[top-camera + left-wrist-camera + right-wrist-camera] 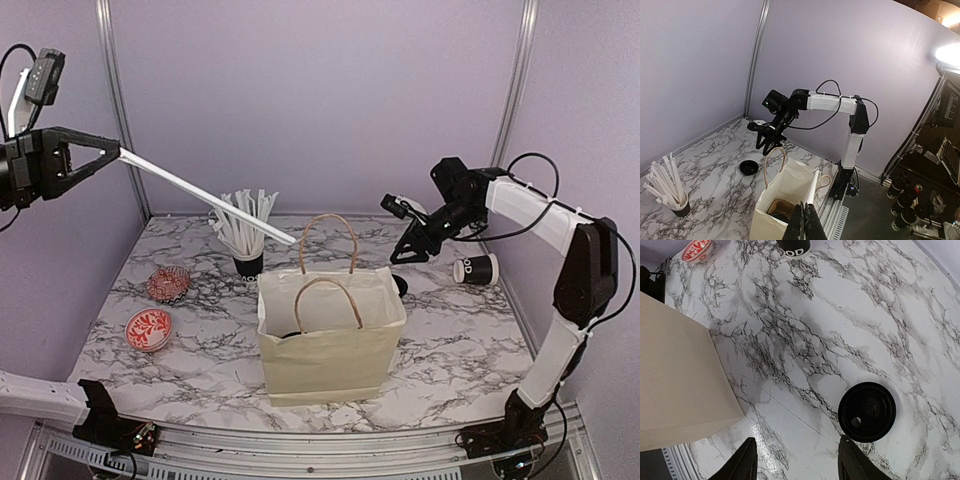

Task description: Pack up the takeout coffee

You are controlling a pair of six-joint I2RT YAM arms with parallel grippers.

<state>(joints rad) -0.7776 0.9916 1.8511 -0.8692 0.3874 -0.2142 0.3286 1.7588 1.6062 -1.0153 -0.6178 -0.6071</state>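
Note:
A black takeout coffee cup [478, 268] with white lettering lies on its side at the right of the table, without a lid. A black round lid [867, 411] lies flat on the marble behind the cream paper bag [330, 345]. My right gripper [799, 461] hovers open over the table, and the lid sits just beside its right finger [851, 460]. High at the left, my left gripper [118, 152] is shut on a long white wrapped straw [210, 195], whose far end reaches over the bag. Something brown and dark [780, 209] lies inside the bag; I cannot tell what.
A like cup full of white wrapped straws [247, 250] stands behind the bag at the left. A red wire basket [168, 284] and a red patterned bowl [148, 328] sit at the left. The bag's handles [327, 240] stand upright. Walls close off the back and sides.

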